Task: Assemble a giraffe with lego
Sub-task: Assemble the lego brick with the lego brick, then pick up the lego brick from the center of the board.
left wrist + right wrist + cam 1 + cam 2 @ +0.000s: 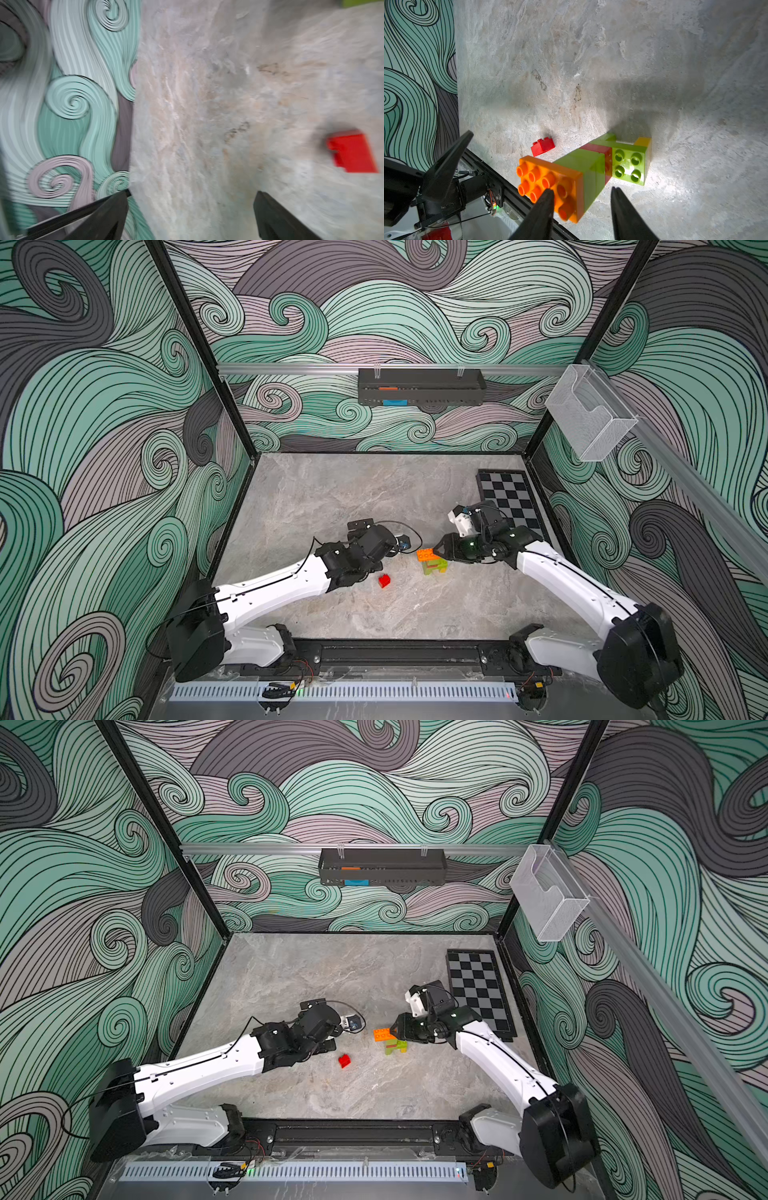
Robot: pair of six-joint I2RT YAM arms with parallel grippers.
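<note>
On left wrist view, blur: left pincer (193,191) spread, red brick (353,153) smeared. Right pincer (581,189) parted, tip (544,205) overlapping giraffe (591,166) head.

Worktop (332,497), holdings.
Giraffe (435,563): upright, just off centre toward 4 o'clock.
Loose brick (384,580): at giraffe's 8 o'clock, near, apart.
Board (513,497): flat, 1 o'clock corner.
Right tool (581,189): at giraffe's 3 o'clock, tips at its topmost brick.
Left tool (193,192): at giraffe's 9 o'clock, apart.
Tray (419,387): back rail, 12 o'clock.
</note>
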